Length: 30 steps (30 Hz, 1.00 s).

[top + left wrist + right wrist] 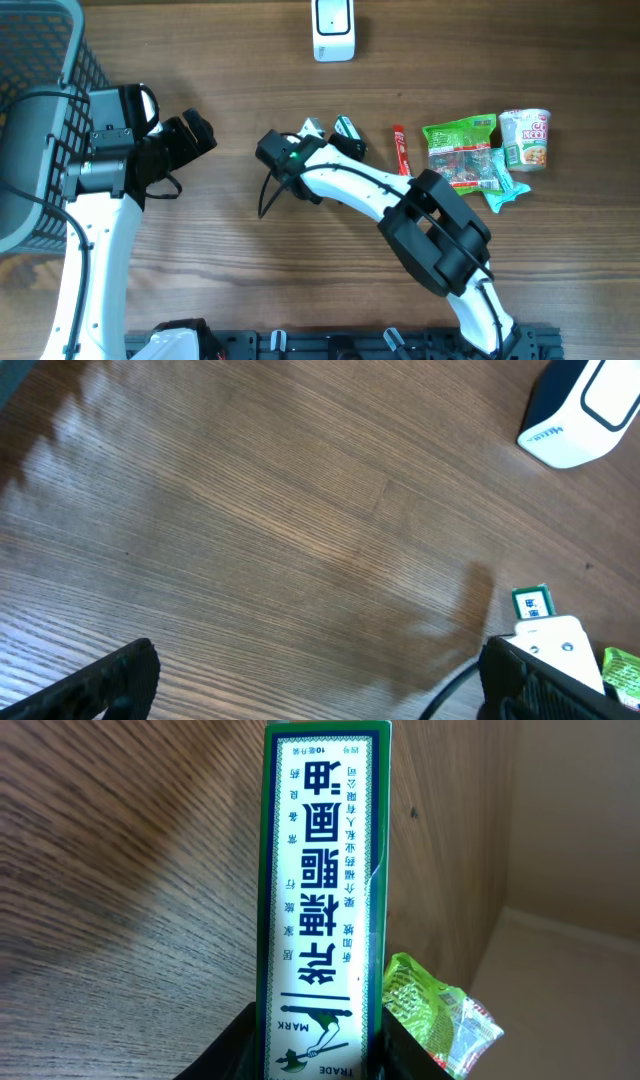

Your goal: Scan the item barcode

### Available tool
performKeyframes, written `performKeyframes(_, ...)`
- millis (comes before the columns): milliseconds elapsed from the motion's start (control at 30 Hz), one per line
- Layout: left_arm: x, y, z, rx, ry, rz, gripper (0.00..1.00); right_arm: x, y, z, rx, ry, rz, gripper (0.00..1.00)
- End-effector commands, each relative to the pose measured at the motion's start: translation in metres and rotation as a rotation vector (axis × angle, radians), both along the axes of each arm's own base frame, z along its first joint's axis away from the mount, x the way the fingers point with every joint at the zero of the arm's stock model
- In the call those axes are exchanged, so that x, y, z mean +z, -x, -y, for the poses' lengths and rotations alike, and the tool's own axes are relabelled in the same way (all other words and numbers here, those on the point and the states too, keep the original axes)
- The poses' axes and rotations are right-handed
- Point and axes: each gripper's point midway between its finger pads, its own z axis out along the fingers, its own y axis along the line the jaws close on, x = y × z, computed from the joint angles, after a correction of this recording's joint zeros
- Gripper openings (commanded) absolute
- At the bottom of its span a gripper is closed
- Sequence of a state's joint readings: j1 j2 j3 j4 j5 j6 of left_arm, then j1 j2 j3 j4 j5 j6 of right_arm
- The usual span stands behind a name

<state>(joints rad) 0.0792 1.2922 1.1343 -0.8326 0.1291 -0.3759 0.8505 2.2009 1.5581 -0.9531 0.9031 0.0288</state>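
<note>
Since the scanner (333,30) sits at the far edge of the table (200,250), the right gripper (320,1065) is clenched on one end of a tall green-and-white box (325,900). Most of the box juts out past the fingers, which leaves its printed face uncovered. It is near the middle of the table, well short of the scanner. No barcode shows on the face the wrist camera sees, so the box probably needs turning. The left gripper (200,135) is spread wide and holds nothing, parked beside the basket (90,60), seemingly to keep clear.
</note>
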Motion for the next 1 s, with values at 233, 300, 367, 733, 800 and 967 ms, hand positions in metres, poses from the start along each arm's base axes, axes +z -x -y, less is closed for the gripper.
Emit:
performKeyframes(233,-0.001,0.000,0.003,-0.015,0.002,-0.002,1.00,-0.035,0.013,-0.006,0.028,0.054,-0.070,0.33)
performKeyframes(300,-0.001,0.000,0.003,-0.015,0.002,-0.002,1.00,-0.038,0.016,-0.010,0.035,0.038,-0.084,0.37)
performKeyframes(367,-0.001,0.000,0.003,-0.015,0.002,-0.002,1.00,-0.038,0.018,-0.013,0.043,0.039,-0.084,0.44)
performKeyframes(733,-0.001,0.000,0.003,-0.015,0.002,-0.002,1.00,-0.036,0.017,-0.020,0.052,0.025,-0.075,0.64)
performKeyframes(800,-0.001,0.000,0.003,-0.015,0.002,-0.002,1.00,-0.035,0.018,-0.027,0.050,-0.023,-0.093,0.65)
performKeyframes(967,-0.001,0.000,0.003,-0.015,0.002,-0.002,1.00,-0.009,0.013,-0.052,0.030,-0.238,-0.125,0.66)
